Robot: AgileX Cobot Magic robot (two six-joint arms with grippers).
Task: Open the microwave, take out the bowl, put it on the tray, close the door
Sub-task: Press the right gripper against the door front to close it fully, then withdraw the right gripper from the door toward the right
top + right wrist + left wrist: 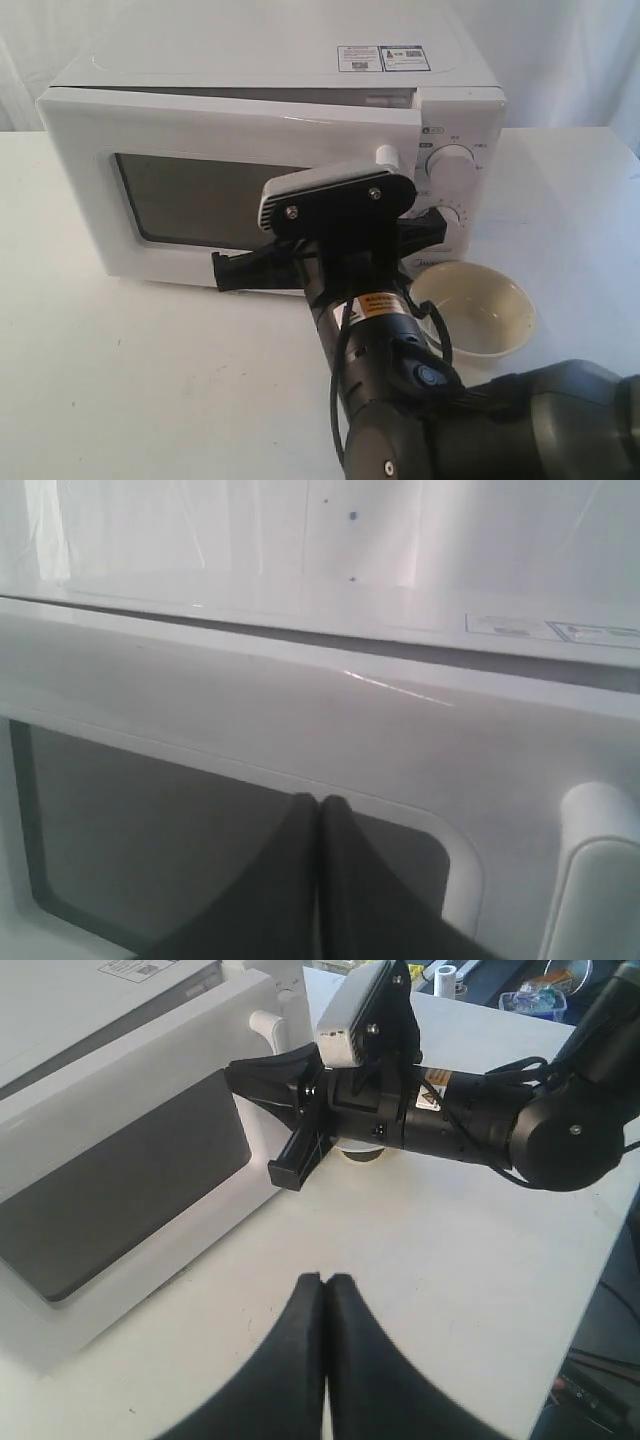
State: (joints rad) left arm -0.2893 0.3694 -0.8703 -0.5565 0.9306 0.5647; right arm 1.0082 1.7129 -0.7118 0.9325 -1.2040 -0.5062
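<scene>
Fingers of the right gripper are pressed flat together with nothing between them, their joined tips aimed at the door by the upper corner of its dark window, just beside the handle; whether they actually touch the panel I cannot tell. That door stands ajar, a thin gap running along its top edge, so the microwave is not yet latched. The bowl is already out, upright and resting on the small tray in front of the knobs, very near the right arm, which passes just beside it. From here the main risk, as I judge it, is the push itself: two narrow tips on a glossy panel could skid sideways toward the handle or onto the window, leaving the door short of its catch. A firm shove could also slide the whole oven back, since nothing braces it (the left gripper, likewise closed on nothing, hangs well apart from the oven over bare surface). As the arm drives forward or draws away, its lower side could clip the bowl's rim and tip or scoot it. A slow, square press close to the handle edge would lessen all three.
</scene>
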